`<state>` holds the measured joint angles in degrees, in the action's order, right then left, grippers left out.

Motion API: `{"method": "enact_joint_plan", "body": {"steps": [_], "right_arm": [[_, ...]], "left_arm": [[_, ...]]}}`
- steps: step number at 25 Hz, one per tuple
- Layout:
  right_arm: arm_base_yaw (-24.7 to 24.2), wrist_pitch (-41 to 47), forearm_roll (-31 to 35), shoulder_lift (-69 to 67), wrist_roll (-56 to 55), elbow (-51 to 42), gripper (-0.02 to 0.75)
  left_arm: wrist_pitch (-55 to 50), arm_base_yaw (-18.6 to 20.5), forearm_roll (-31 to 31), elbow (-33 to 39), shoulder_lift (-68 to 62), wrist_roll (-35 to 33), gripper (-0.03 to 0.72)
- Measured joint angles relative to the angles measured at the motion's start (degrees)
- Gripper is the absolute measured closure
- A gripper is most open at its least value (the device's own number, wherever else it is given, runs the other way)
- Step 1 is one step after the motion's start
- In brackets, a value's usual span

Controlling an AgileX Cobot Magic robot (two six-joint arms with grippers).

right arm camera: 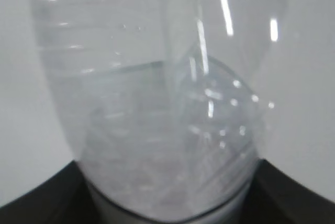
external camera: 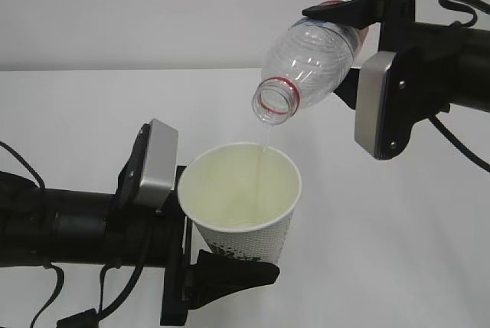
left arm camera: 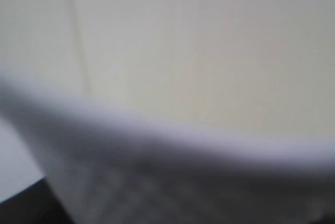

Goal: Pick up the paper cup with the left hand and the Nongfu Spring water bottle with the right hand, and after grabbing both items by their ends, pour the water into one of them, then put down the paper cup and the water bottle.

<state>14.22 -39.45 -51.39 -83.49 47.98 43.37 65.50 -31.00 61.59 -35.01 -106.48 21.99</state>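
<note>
tilted clear bottle [external camera: 310, 60] pours thin water stream [external camera: 264, 144] into upright white paper cup [external camera: 243, 205].

Paper cup [external camera: 243, 204]: matt, dotted embossing. Water bottle [external camera: 310, 60]: clear glossy ribbed plastic.

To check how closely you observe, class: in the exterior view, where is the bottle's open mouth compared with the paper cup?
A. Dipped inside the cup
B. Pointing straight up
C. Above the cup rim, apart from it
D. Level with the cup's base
C: the Nongfu Spring water bottle tilts mouth-down above the paper cup, a thin stream of water bridging the gap.
</note>
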Motion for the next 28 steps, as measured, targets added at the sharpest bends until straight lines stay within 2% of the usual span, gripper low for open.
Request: {"method": "enact_joint_plan", "body": {"steps": [28], "right_arm": [[0.0, -0.21, -0.16, 0.0, 1.02, 0.0, 0.262]], "left_arm": [[0.0, 0.0, -0.5, 0.0, 0.0, 1.56, 0.136]]}}
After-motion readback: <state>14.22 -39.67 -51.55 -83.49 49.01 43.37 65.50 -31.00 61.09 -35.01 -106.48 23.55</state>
